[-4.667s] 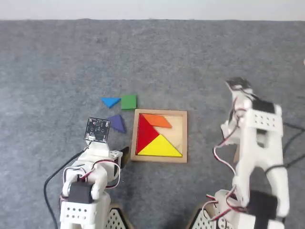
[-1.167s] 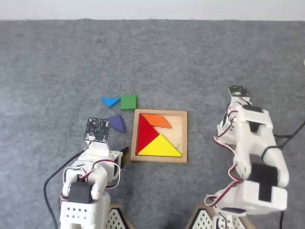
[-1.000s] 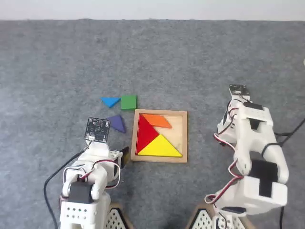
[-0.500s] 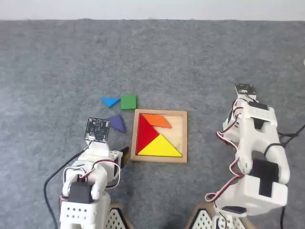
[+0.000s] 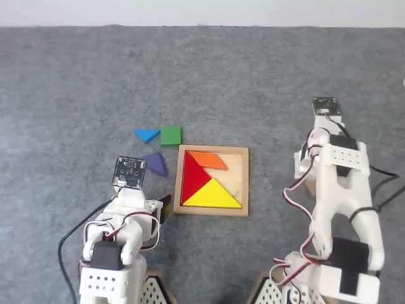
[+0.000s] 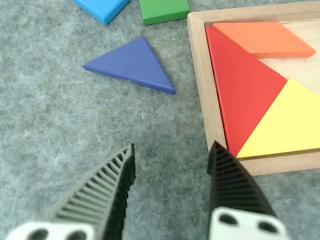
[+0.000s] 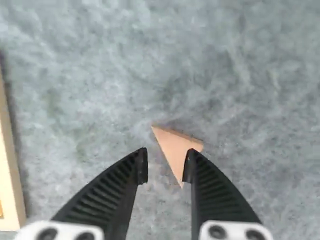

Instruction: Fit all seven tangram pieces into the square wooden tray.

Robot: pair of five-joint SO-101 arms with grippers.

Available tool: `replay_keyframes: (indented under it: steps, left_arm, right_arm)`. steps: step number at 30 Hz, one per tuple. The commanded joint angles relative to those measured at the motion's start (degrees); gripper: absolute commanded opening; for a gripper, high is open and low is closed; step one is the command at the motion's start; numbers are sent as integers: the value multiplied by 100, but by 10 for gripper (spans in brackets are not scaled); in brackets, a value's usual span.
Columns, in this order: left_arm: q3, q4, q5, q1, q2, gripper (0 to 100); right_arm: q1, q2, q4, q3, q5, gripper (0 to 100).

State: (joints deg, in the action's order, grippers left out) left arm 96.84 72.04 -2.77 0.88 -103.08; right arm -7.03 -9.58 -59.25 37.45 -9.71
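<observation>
Currently R tool (image 7: 166,152), jaws apart, over tan triangle (image 7: 174,144); L tool (image 6: 173,146) likewise, near tray (image 6: 200,60) & indigo triangle (image 6: 132,65)

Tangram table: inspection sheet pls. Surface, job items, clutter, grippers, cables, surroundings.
Surface: grey mat, flat.
Job's things: wooden tray holds red triangle, yellow triangle and orange piece. Blue triangle, green square, purple triangle and tan triangle lie on the mat.
Clutter: nothing seen.
Grippers: left gripper open, near a tray corner. Right gripper open, over the tan triangle.
Cables: black cable by the left arm.
Surroundings: pale wall beyond the mat.
</observation>
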Motion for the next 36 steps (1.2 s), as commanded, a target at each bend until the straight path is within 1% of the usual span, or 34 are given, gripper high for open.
replay_keyframes:
  steps: [1, 3, 5, 8, 10, 17, 20, 24, 26, 33, 36]
  left_arm:
    - [-40, 26, 18, 35, -114, 238]
    - [-40, 26, 18, 35, -114, 238]
    - [-40, 26, 18, 35, -114, 238]
    - [-40, 26, 18, 35, -114, 238]
    - [-40, 26, 18, 35, -114, 238]
    - [-40, 26, 18, 35, -114, 238]
    - [-40, 26, 18, 35, -114, 238]
    - [-40, 26, 18, 35, -114, 238]
    - [-40, 26, 18, 35, -114, 238]
    - [-40, 26, 18, 35, -114, 238]
    - [-40, 26, 18, 35, -114, 238]
  right_arm:
    - [198, -207, 101, -70, -44, 127]
    - [233, -48, 101, -97, -404, 132]
    - [180, 127, 92, -123, -791, 171]
    - [13, 338, 101, -176, -897, 259]
    - [-4, 453, 92, -237, -1020, 297]
    - [22, 892, 444, -273, -1415, 303]
    - [22, 1165, 514, -281, -1486, 281]
    - [13, 1156, 479, -273, -1468, 159]
    - [31, 1130, 497, -273, -1468, 127]
    - [40, 1086, 470, -273, -1433, 117]
    - [40, 1051, 488, -299, -1169, 117]
